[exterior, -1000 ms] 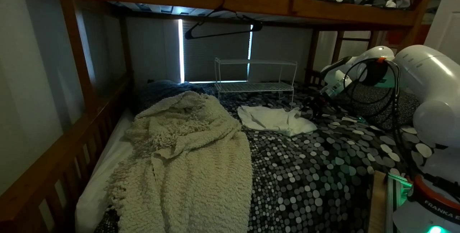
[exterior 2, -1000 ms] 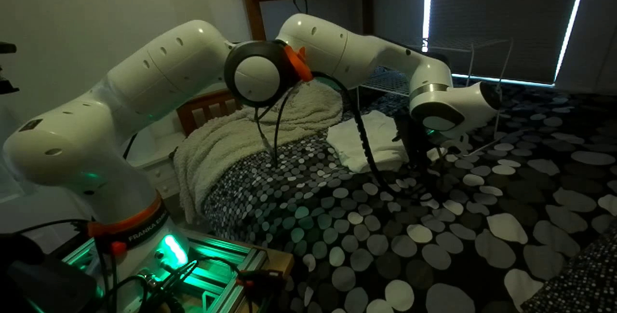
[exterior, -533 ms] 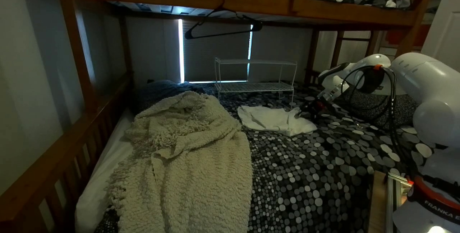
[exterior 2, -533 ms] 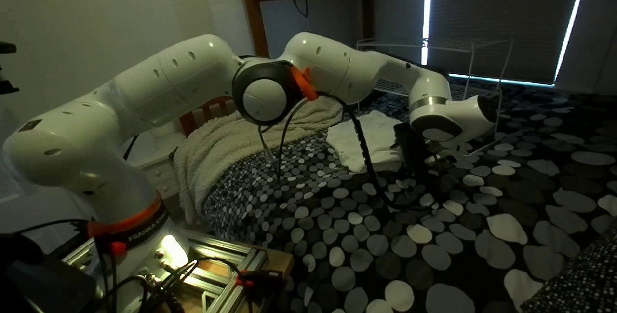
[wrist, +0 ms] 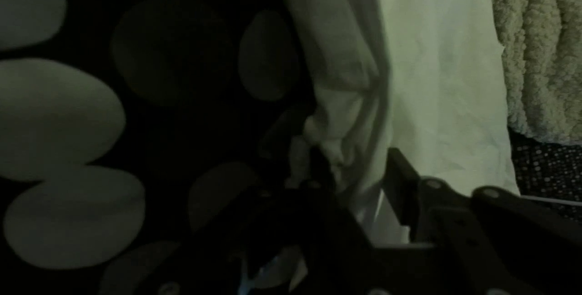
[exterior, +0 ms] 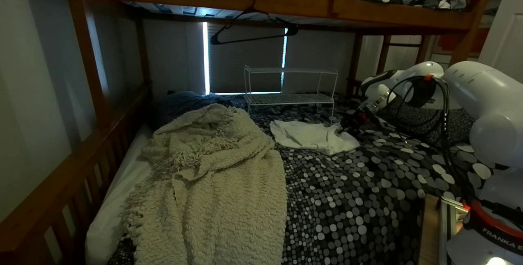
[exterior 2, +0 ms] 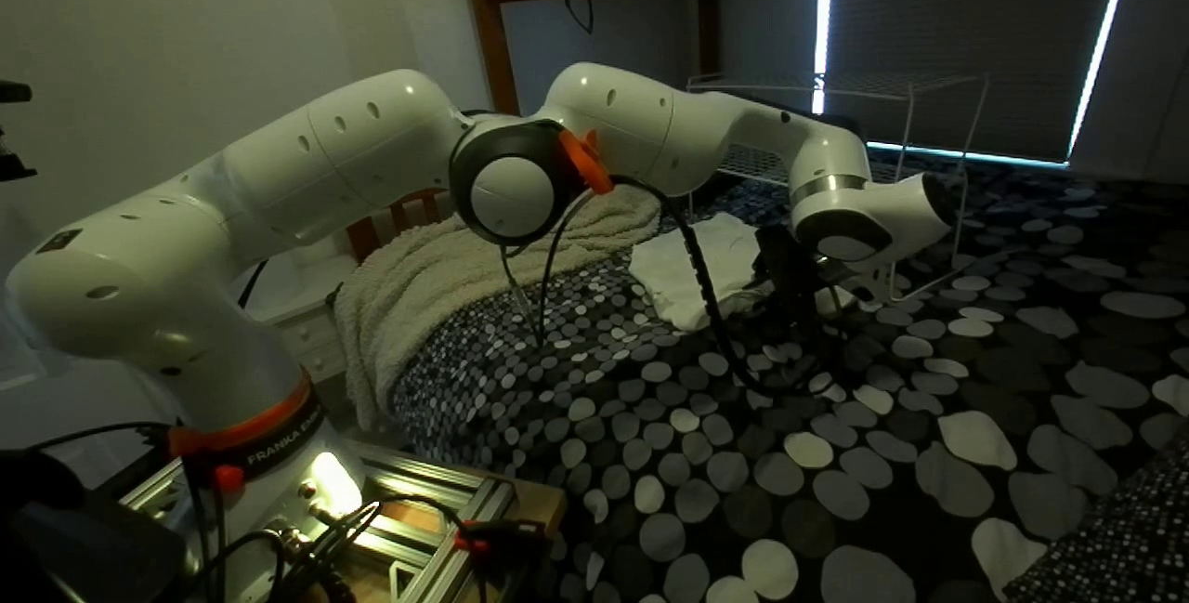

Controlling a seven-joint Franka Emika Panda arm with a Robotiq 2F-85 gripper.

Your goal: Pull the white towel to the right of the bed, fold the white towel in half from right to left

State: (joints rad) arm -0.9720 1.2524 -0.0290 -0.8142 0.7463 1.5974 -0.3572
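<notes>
The towel (exterior: 302, 134) lies rumpled on the bed (exterior: 327, 199), right of the frame's centre in an exterior view, near the blanket (exterior: 241, 191); the gripper (wrist: 357, 165), low in the wrist view, has its jaws apart, with a bunched edge of towel between them; to grasp well, it should likely close on that bunch (catching nothing of the bed), then draw low and slowly toward the exterior frame's right.
</notes>
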